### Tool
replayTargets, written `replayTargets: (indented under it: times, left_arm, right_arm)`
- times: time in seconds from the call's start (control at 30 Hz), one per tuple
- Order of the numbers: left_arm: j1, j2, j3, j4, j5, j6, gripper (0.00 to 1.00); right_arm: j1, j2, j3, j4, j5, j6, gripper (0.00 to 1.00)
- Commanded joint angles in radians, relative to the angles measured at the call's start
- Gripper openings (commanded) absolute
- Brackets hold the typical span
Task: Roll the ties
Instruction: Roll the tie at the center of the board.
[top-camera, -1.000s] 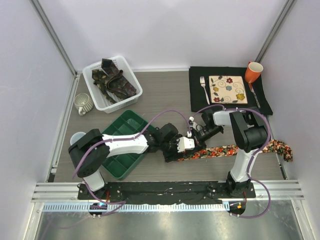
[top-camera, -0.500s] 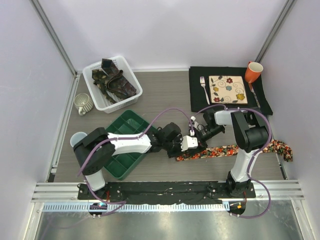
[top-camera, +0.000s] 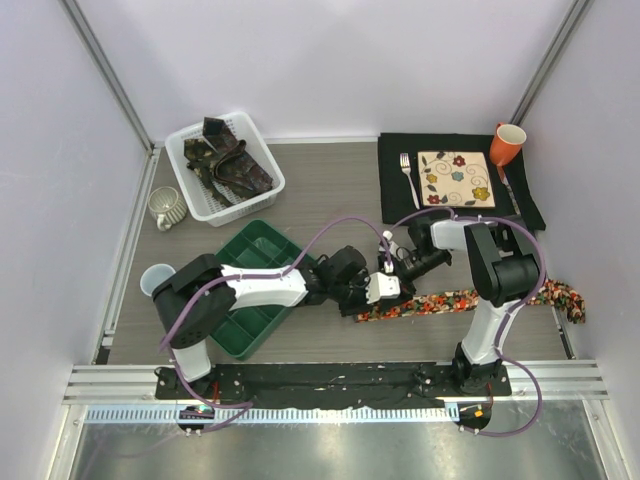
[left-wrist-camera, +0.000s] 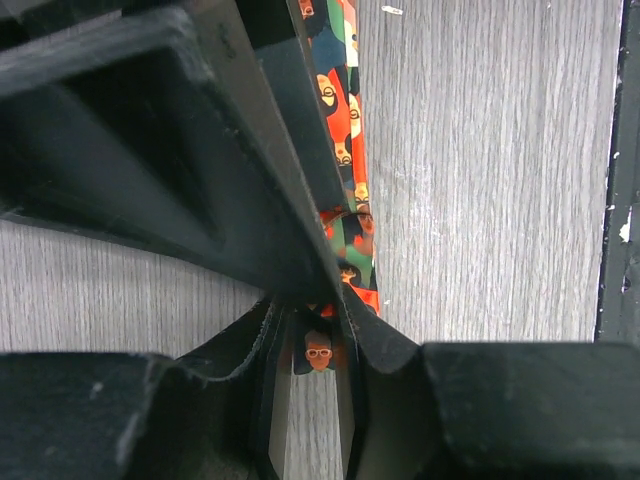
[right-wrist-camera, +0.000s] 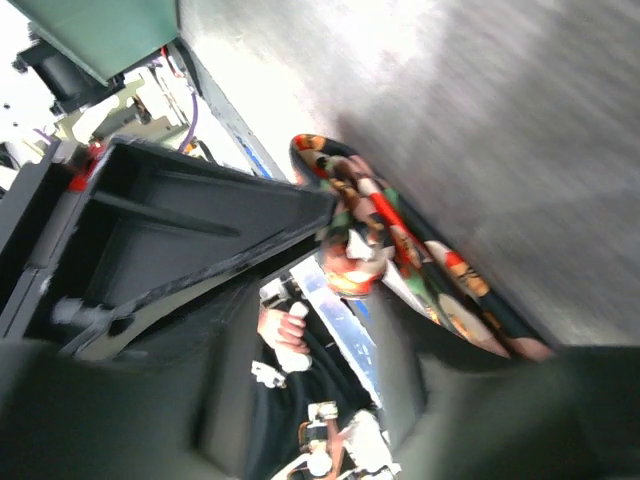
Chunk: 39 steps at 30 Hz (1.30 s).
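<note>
A red-orange printed tie lies flat along the table's near right, its far end bunched at the right edge. In the left wrist view the tie runs down to my left gripper, whose jaws are shut on its narrow tip. From above, the left gripper sits at the tie's left end. My right gripper hovers just behind it, open. In the blurred right wrist view, a folded bit of the tie lies by the right gripper, not pinched. Dark ties are piled in a white basket.
A green divided tray sits under the left arm. A grey mug and a pale cup stand at the left. At the back right, a black mat carries a floral plate, a fork and an orange mug.
The left gripper slid right and closed on the tie's tip. The right gripper went from shut to open and let the tie go, backing off slightly.
</note>
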Motion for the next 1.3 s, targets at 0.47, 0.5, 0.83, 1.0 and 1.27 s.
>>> replayTargets:
  times: [0.47, 0.5, 0.83, 1.0, 1.27]
  left_arm:
    - [0.005, -0.137, -0.056, -0.011, -0.003, -0.029, 0.73]
    - [0.005, -0.13, -0.054, -0.008, -0.006, -0.028, 0.75]
    - [-0.003, 0.04, 0.058, -0.038, -0.095, 0.029, 0.7]
    - [0.006, -0.021, 0.01, -0.133, -0.123, 0.047, 0.43]
    - [0.013, -0.155, -0.116, -0.21, -0.155, 0.089, 0.4]
  right_arm:
    - [0.011, 0.054, 0.078, 0.048, 0.119, 0.009, 0.01]
    - [0.011, 0.053, 0.076, 0.057, 0.119, 0.008, 0.01]
    - [0.045, 0.065, 0.035, 0.137, 0.046, 0.034, 0.01]
    - [0.08, 0.074, 0.051, 0.192, 0.03, 0.08, 0.01]
    - [0.091, 0.066, 0.062, 0.166, 0.053, 0.104, 0.01]
